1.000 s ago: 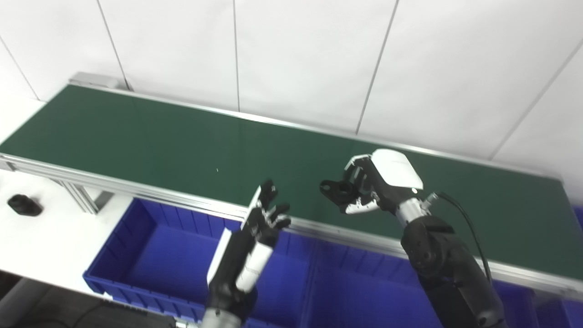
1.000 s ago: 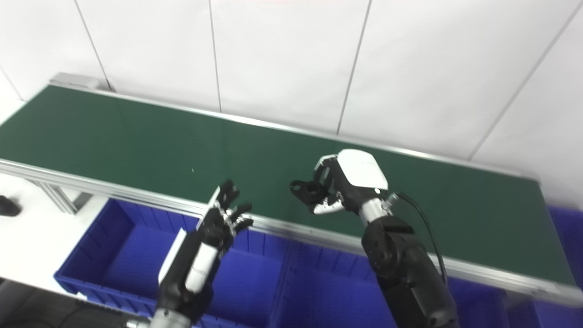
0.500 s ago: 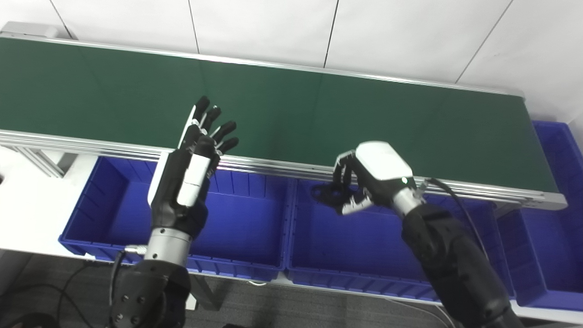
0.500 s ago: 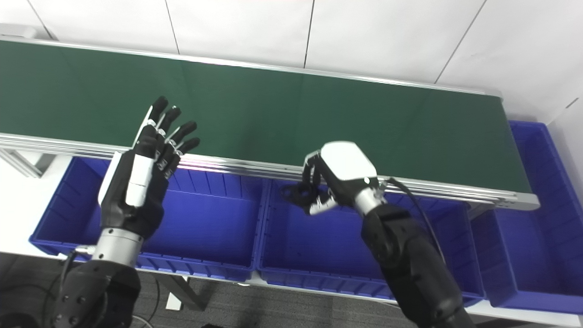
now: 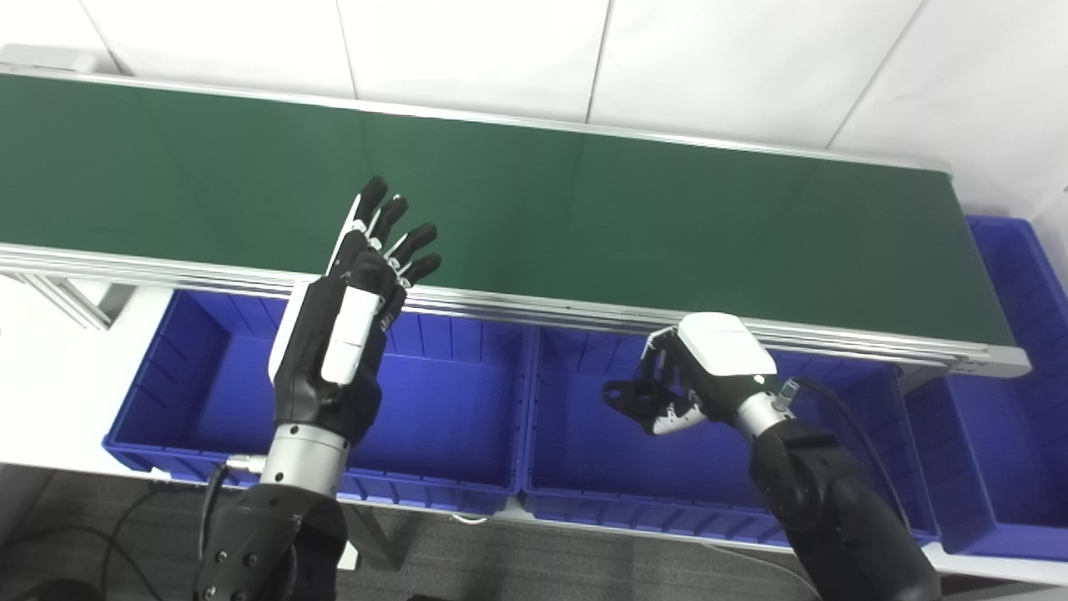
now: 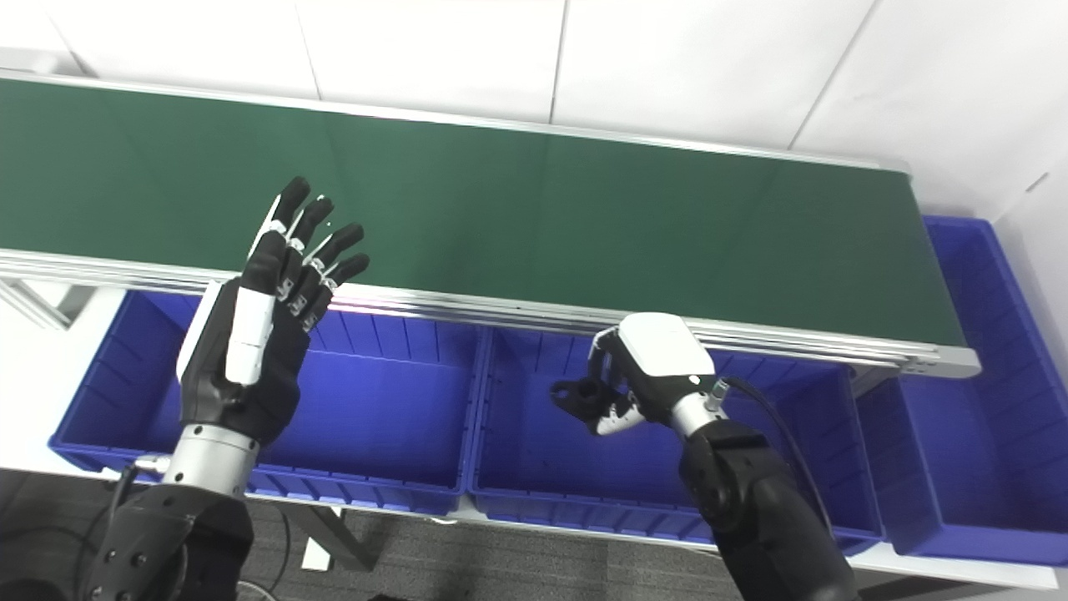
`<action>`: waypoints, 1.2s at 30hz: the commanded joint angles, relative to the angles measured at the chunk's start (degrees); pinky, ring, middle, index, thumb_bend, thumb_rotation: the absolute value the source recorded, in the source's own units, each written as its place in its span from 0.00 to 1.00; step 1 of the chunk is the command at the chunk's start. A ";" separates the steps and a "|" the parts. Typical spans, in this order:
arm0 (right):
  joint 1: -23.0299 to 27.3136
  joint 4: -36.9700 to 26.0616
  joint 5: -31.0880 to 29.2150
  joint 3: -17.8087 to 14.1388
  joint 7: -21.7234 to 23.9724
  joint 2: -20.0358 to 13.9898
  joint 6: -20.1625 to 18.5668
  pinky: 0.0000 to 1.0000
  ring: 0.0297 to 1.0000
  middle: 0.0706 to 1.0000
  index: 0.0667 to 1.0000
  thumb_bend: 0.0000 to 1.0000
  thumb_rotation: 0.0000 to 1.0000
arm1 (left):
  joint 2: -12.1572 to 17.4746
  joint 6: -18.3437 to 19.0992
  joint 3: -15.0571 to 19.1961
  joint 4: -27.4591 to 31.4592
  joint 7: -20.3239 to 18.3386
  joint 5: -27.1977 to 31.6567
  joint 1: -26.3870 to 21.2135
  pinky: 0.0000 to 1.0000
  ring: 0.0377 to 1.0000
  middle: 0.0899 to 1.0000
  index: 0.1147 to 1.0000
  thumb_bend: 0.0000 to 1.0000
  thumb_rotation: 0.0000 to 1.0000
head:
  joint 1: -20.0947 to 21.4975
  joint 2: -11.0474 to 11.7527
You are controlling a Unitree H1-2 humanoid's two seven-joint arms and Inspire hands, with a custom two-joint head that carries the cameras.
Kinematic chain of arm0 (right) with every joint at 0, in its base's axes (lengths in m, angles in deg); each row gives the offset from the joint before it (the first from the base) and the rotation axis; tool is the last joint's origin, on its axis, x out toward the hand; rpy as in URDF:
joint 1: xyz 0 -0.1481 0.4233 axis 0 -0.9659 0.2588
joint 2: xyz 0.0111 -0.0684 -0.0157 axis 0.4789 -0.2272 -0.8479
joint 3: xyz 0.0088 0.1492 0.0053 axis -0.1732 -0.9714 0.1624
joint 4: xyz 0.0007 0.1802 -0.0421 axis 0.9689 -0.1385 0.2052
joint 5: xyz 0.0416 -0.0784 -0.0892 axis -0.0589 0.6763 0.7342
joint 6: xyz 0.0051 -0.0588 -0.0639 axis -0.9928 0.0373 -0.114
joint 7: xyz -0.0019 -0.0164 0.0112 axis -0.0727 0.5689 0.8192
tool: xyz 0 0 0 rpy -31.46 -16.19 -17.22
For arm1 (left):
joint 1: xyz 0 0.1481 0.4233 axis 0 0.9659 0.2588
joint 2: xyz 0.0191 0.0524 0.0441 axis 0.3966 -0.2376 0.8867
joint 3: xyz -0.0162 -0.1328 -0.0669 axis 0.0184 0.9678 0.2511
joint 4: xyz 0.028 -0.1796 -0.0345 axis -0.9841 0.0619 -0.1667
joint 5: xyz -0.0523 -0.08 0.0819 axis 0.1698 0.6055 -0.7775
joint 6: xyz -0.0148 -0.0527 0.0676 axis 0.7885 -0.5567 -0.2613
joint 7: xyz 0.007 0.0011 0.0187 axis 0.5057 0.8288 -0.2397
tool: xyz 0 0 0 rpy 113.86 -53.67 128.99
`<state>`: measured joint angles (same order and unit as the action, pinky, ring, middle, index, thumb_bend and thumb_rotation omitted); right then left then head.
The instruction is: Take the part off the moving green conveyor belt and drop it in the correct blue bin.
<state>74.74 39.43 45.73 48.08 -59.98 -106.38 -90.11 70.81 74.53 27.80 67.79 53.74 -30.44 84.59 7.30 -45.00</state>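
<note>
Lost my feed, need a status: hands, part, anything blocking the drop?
Right hand shut on black part, above middle bin. Left hand open, raised over left bin. Nothing visible blocking the drop.

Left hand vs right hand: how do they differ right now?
The left hand is open, fingers spread and pointing up, holding nothing; the right hand is shut on the black part. The left hand is raised in front of the belt's near rail above the left bin; the right hand is lower, over the middle bin. Both are over the bins, not over the belt.
</note>
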 commanded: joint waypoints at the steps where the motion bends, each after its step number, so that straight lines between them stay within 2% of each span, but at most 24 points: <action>1: 1.87 0.76 1.22 0.07 -3.87 -0.29 3.03 0.27 0.31 0.43 0.46 0.52 0.00 | -0.97 -0.82 -0.78 1.77 0.02 -0.89 0.10 0.82 0.87 0.97 1.00 0.76 0.77 | -0.05 -0.06; 4: 2.00 2.62 2.45 0.67 -5.54 -0.08 2.76 0.23 0.26 0.43 0.45 0.52 0.00 | -1.65 -1.22 -1.37 1.64 0.19 -1.29 0.75 0.82 0.87 0.97 1.00 0.76 0.76 | -1.00 0.58; 5: 2.04 2.84 2.94 0.82 -4.92 0.19 1.65 0.27 0.33 0.43 0.48 0.52 0.00 | -1.88 -1.35 -1.63 1.54 0.17 -1.50 1.00 0.81 0.86 0.97 1.00 0.76 0.76 | -1.26 0.79; 6: 2.07 2.95 3.27 0.89 -4.18 0.49 0.61 0.31 0.40 0.54 0.61 0.66 0.18 | -1.99 -1.53 -1.90 1.37 0.09 -1.95 1.20 0.81 0.86 0.97 1.00 0.77 0.76 | -1.53 1.07; 7: 2.08 3.00 3.46 0.92 -3.70 0.69 -0.03 0.34 0.45 0.59 0.68 0.75 0.28 | -2.06 -1.65 -2.07 1.26 0.02 -2.28 1.33 0.80 0.86 0.96 1.00 0.77 0.76 | -1.53 1.07; 8: 2.12 2.77 3.44 0.95 -2.25 0.88 -0.80 0.35 0.47 0.62 0.71 0.80 0.34 | -2.18 -1.90 -2.26 1.02 -0.02 -2.60 1.51 0.80 0.86 0.96 1.00 0.78 0.77 | -1.81 1.20; 10: 2.25 2.39 3.68 0.99 0.27 1.21 -1.88 0.49 0.65 0.76 0.82 0.94 0.51 | -2.50 -2.46 -2.49 0.48 -0.04 -2.93 1.82 0.79 0.85 0.95 1.00 0.80 0.76 | -1.86 1.55; 11: 2.28 2.16 3.48 0.85 1.51 1.45 -2.47 0.53 0.71 0.80 0.85 0.97 0.56 | -2.65 -2.73 -2.57 0.22 -0.04 -2.95 1.90 0.79 0.85 0.95 1.00 0.81 0.75 | -1.84 1.58; 12: 2.26 1.87 2.97 0.53 2.59 1.78 -3.00 0.65 0.82 0.89 0.90 0.99 0.63 | -2.76 -2.84 -2.67 0.09 -0.04 -3.02 1.94 0.79 0.85 0.95 1.00 0.81 0.75 | -1.88 1.64; 13: 2.27 1.63 2.72 0.33 3.42 2.01 -3.43 0.66 0.83 0.89 0.90 1.00 0.64 | -2.83 -2.93 -2.83 -0.04 -0.08 -3.18 1.91 0.79 0.85 0.95 1.00 0.81 0.75 | -1.99 1.87; 15: 2.30 0.74 2.25 -0.08 5.03 2.44 -4.24 0.76 0.91 0.95 0.93 1.00 0.69 | -3.06 -2.99 -3.04 -0.25 -0.02 -3.46 1.76 0.79 0.85 0.95 1.00 0.81 0.75 | -2.14 1.90; 17: 2.25 -0.26 1.69 -0.54 6.25 2.74 -4.66 0.78 0.92 0.96 0.93 1.00 0.70 | -3.26 -3.03 -3.11 -0.40 0.09 -3.60 1.61 0.79 0.85 0.95 1.00 0.80 0.76 | -2.32 1.82; 21: 1.32 -4.24 -1.50 -2.87 8.48 3.80 -5.63 0.74 0.91 0.94 0.95 1.00 0.70 | -3.39 -3.38 -2.58 -0.83 -0.05 -3.49 1.44 0.78 0.85 0.94 1.00 0.82 0.76 | -2.77 2.12; 24: 0.60 -7.84 -3.28 -3.97 9.35 4.03 -5.54 0.63 0.83 0.89 0.95 1.00 0.72 | -3.17 -3.83 -1.93 -1.39 -0.25 -3.34 1.25 0.79 0.84 0.94 1.00 0.81 0.76 | -2.68 2.40; 25: -0.10 -11.16 -5.35 -5.09 10.12 4.11 -5.67 0.60 0.79 0.87 0.94 1.00 0.74 | -2.91 -4.39 -1.51 -1.84 -0.30 -3.44 0.99 0.79 0.85 0.94 1.00 0.80 0.76 | -2.85 2.63; 28: -2.43 -20.38 -12.77 -9.30 12.53 4.95 -7.65 0.62 0.77 0.85 0.92 0.99 0.78 | -1.79 -6.28 -0.36 -3.36 -0.57 -4.38 -0.31 0.81 0.87 0.96 1.00 0.76 0.78 | -3.22 2.87; 29: -3.56 -23.70 -16.60 -11.42 13.25 5.73 -8.88 0.64 0.79 0.86 0.93 0.97 0.85 | -1.56 -7.21 0.19 -4.16 -0.59 -4.34 -0.86 0.83 0.88 0.97 1.00 0.75 0.79 | -3.63 3.63; 31: -6.31 -30.24 -25.09 -16.25 13.32 7.54 -10.70 0.68 0.79 0.85 0.91 0.89 0.83 | -0.99 -9.42 1.18 -6.02 -0.35 -5.11 -2.08 0.84 0.88 0.97 1.00 0.74 0.79 | -3.91 4.43; 33: -9.12 -34.85 -32.92 -21.51 11.20 11.02 -12.49 0.71 0.80 0.85 0.89 0.85 0.85 | 0.03 -11.60 2.01 -8.12 -0.61 -5.87 -3.31 0.84 0.88 0.97 1.00 0.74 0.79 | -4.15 5.23; 35: -11.49 -36.60 -39.52 -25.92 7.96 15.05 -12.33 0.72 0.80 0.85 0.89 0.83 0.83 | 1.63 -14.14 2.63 -10.45 -1.30 -6.88 -4.37 0.88 0.90 0.99 1.00 0.75 0.81 | -4.56 6.37; 36: -12.90 -36.74 -44.73 -29.10 5.77 17.98 -11.15 0.75 0.83 0.86 0.89 0.79 0.78 | 3.33 -15.85 2.70 -12.15 -1.81 -8.57 -5.16 0.89 0.91 0.99 1.00 0.77 0.87 | -4.76 6.98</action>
<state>62.55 3.80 7.55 21.45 -51.12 -91.45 -101.72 72.40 62.97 30.22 56.02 53.20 -37.07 81.15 2.81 -38.67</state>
